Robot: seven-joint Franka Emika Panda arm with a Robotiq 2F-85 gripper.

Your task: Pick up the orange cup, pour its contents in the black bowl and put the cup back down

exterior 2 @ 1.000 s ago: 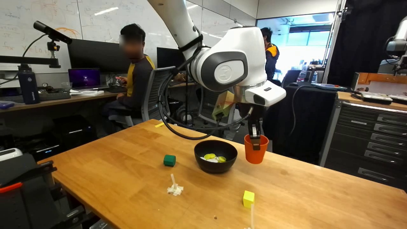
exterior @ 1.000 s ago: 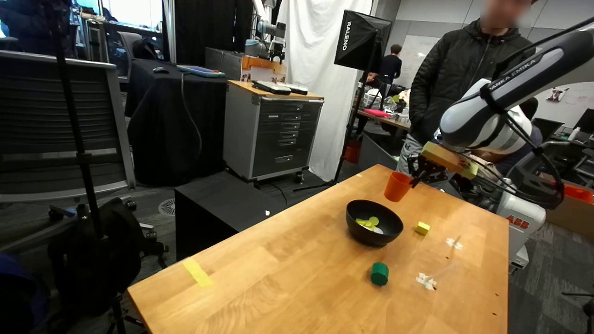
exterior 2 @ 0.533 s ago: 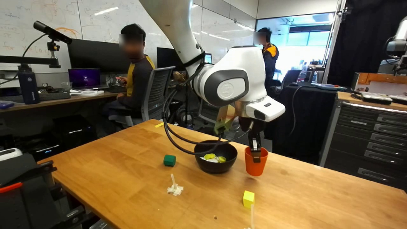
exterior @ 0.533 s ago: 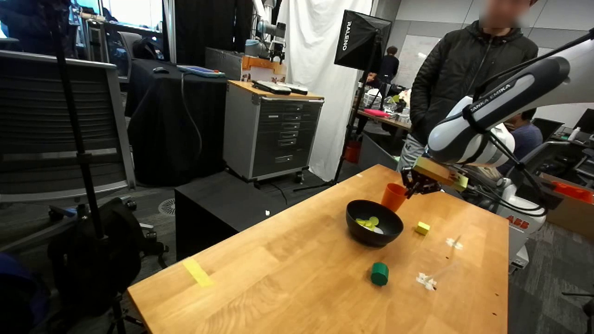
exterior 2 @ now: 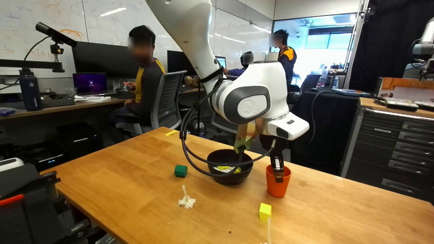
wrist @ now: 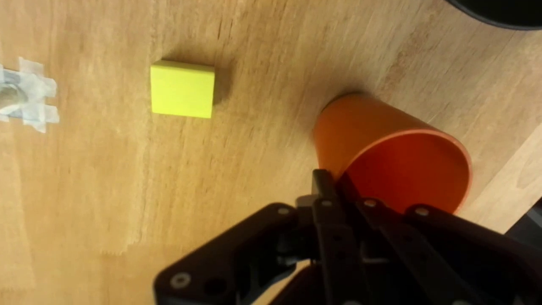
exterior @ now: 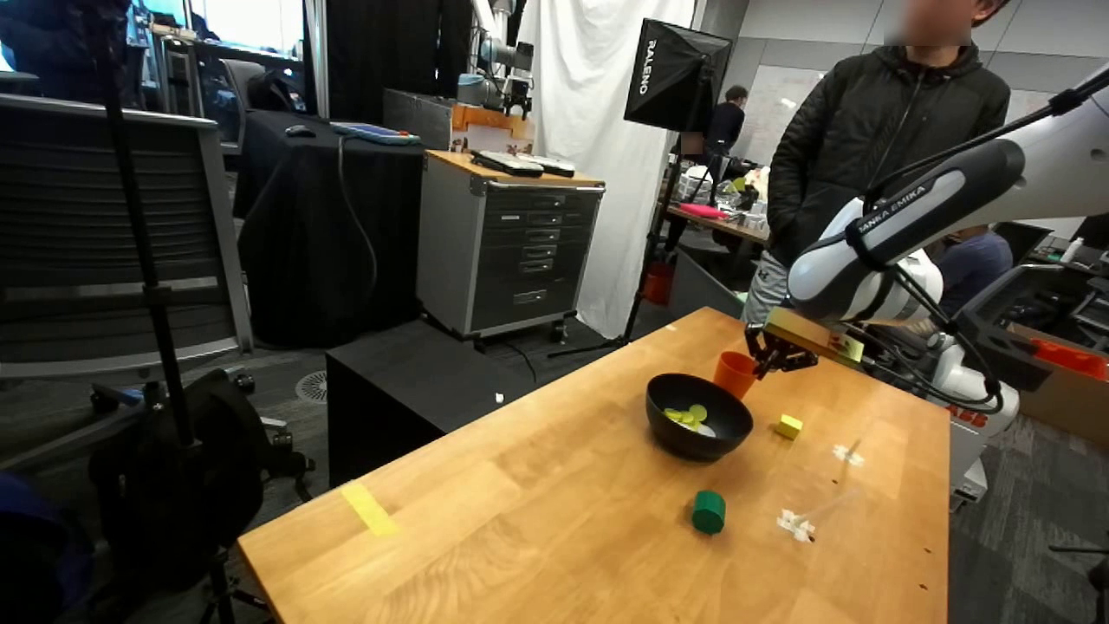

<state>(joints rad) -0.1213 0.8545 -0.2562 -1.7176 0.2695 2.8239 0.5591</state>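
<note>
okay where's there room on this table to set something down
Bare wood lies between the green prism and yellow tape strip, and from the orange cup toward the drawer cabinet. It's crowded around that cup: the gripper, black bowl, yellow cube.

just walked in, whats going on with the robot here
A Franka arm holds the orange cup, its gripper shut on the rim. The cup is roughly upright beside the black bowl, at or just above the wooden table. The bowl holds yellow-green pieces, and none show in the visible part of the cup's inside. So the pour looks done, with setting the cup down and letting go probably what is left.
</note>
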